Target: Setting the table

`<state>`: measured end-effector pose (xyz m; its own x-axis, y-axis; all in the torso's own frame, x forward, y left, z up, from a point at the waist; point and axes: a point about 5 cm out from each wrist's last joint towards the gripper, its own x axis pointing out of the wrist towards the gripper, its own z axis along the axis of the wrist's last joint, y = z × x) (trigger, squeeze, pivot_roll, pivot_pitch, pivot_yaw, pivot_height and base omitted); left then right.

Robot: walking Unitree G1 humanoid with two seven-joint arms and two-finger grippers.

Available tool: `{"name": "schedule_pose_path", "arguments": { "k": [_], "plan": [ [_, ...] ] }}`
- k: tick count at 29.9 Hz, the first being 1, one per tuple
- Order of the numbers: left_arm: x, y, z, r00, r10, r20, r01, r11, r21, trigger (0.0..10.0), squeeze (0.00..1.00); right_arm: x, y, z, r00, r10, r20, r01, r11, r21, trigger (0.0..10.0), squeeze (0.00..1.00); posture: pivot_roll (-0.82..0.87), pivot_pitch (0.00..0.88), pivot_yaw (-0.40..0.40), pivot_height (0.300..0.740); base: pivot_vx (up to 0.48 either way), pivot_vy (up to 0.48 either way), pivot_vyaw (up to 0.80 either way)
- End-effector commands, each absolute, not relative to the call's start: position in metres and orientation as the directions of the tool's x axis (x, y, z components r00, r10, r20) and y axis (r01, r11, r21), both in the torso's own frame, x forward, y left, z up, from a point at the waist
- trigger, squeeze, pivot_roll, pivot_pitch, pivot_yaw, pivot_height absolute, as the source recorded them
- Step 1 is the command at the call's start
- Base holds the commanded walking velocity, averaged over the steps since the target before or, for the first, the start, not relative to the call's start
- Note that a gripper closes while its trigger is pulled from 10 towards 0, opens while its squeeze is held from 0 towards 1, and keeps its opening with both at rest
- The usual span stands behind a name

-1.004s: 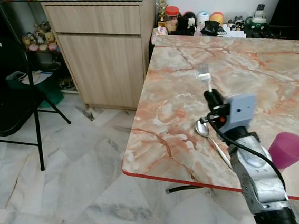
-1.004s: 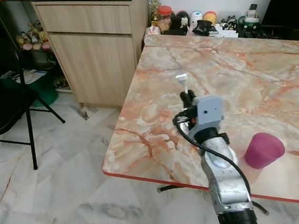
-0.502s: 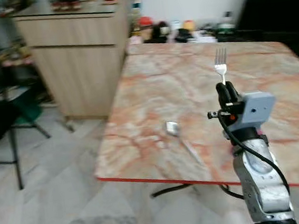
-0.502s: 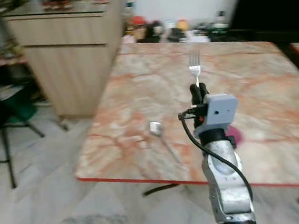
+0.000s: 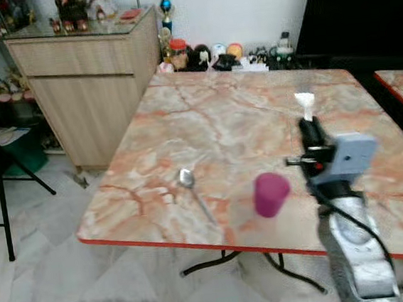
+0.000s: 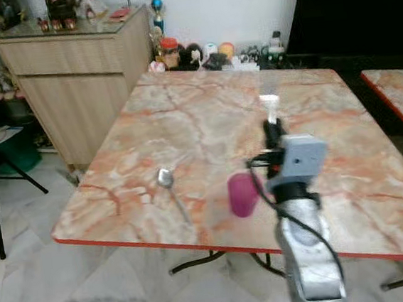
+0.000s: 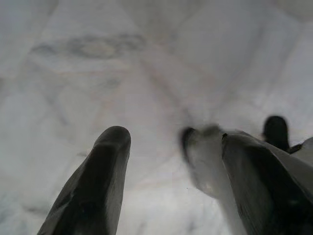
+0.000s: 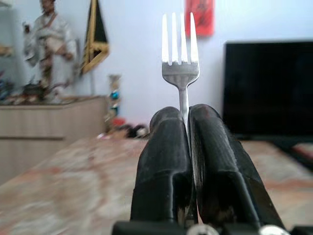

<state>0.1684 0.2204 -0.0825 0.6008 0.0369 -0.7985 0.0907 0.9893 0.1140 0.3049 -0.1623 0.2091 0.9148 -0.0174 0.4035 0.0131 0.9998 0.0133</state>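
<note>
1. Our view has swung since a second ago: the whole table (image 5: 186,134) now sits before us, where earlier we saw mostly its near left corner. That is the camera moving, so we do not count it as the things moving.
2. The cup (image 5: 271,194) now shows upright near the front edge, left of our right arm; a second ago it lay at the arm's right and half a second ago it was barely visible behind the arm.
3. The spoon (image 5: 193,190) lies flat left of the cup, bowl toward the far side, handle running near and slightly right.
4. Our right gripper (image 8: 186,147) is clamped on the fork (image 8: 180,54), held above the table right of the cup.
5. The fork's long axis runs along the fingers, tines out past the tips, pointing up and toward the far side.
6. We judge the fork not yet placed; it needs lowering flat beside the cup.
7. Our left gripper (image 7: 166,161) hangs over the floor, fingers apart and empty.
</note>
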Motion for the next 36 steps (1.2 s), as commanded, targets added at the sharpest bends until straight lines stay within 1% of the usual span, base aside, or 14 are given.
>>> {"name": "schedule_pose_path", "arguments": {
  "k": [1,3,6,10,17,36],
  "plan": [
    [0.163,0.231,-0.083,0.579,0.063,-0.813,0.09,0.986,0.14,10.0,0.0,0.305,-0.156,0.217,0.901,0.0,0.433,-0.005,1.0,0.01,10.0,0.0,-0.03,0.032,-0.015,0.74,0.0,-0.48,0.0],
    [0.164,0.232,-0.083,0.58,0.063,-0.812,0.09,0.986,0.141,10.0,0.0,0.305,-0.156,0.217,0.901,0.0,0.434,-0.004,1.0,0.009,10.0,0.0,-0.03,0.032,-0.015,0.74,0.0,-0.48,0.0],
    [0.168,0.232,-0.081,0.591,0.062,-0.805,0.089,0.986,0.141,10.0,0.0,0.307,-0.156,0.219,0.9,0.001,0.436,-0.004,1.0,0.007,10.0,0.0,-0.03,0.065,-0.018,0.74,0.0,-0.48,0.0],
    [0.17,0.231,-0.079,0.597,0.063,-0.8,0.084,0.987,0.14,10.0,0.0,0.308,-0.153,0.22,0.899,0.007,0.437,-0.011,1.0,0.007,10.0,0.0,-0.04,0.079,-0.014,0.74,0.0,-0.48,0.0],
    [0.171,0.231,-0.079,0.598,0.065,-0.799,0.081,0.987,0.141,10.0,0.0,0.31,-0.152,0.223,0.897,0.016,0.442,-0.012,1.0,-0.013,10.0,0.0,-0.05,0.088,-0.014,0.74,0.0,-0.48,0.0],
    [0.169,0.236,-0.079,0.595,0.076,-0.8,0.074,0.986,0.148,10.0,0.0,0.313,-0.157,0.229,0.889,-0.009,0.457,0.01,1.0,0.0,10.0,0.0,-0.06,0.128,-0.006,0.74,0.0,-0.48,0.0]
  ]
}}
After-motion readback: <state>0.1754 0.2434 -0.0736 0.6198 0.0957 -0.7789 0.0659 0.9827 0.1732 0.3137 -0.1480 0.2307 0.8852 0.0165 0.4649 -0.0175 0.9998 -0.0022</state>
